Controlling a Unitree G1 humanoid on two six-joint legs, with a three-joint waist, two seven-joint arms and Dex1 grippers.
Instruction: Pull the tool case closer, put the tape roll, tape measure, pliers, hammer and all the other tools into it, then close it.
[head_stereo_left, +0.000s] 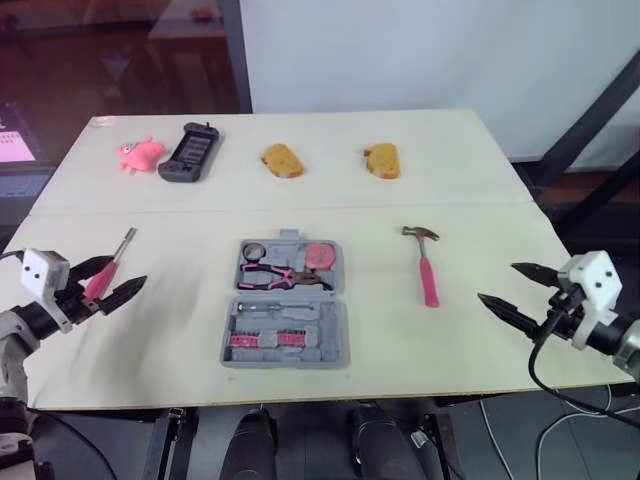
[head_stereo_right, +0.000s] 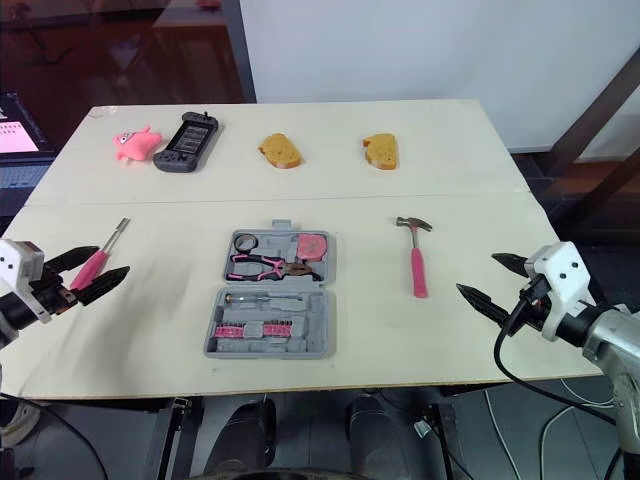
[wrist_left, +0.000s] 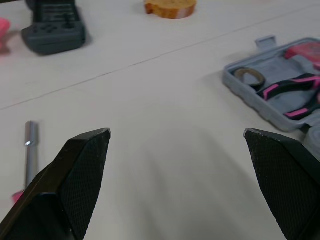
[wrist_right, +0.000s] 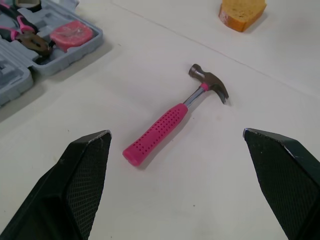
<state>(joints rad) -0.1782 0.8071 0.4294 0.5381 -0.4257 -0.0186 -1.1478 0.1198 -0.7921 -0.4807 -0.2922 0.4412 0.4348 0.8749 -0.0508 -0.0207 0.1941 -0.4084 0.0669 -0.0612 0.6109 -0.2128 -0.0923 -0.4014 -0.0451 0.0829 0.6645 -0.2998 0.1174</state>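
Hovering wide open and empty, our left end effector (head_stereo_left: 130, 270) flanks the screwdriver (head_stereo_left: 122, 245), our right end effector (head_stereo_left: 496, 282) the hammer (head_stereo_left: 428, 272), poised, we judge, to load the tool case (head_stereo_left: 340, 335) between them.

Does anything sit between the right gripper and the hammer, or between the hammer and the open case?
Nothing visible does. The hammer lies alone on the bare table, with the right gripper open and apart from it. Bare table is all that separates the hammer from the open tool case.
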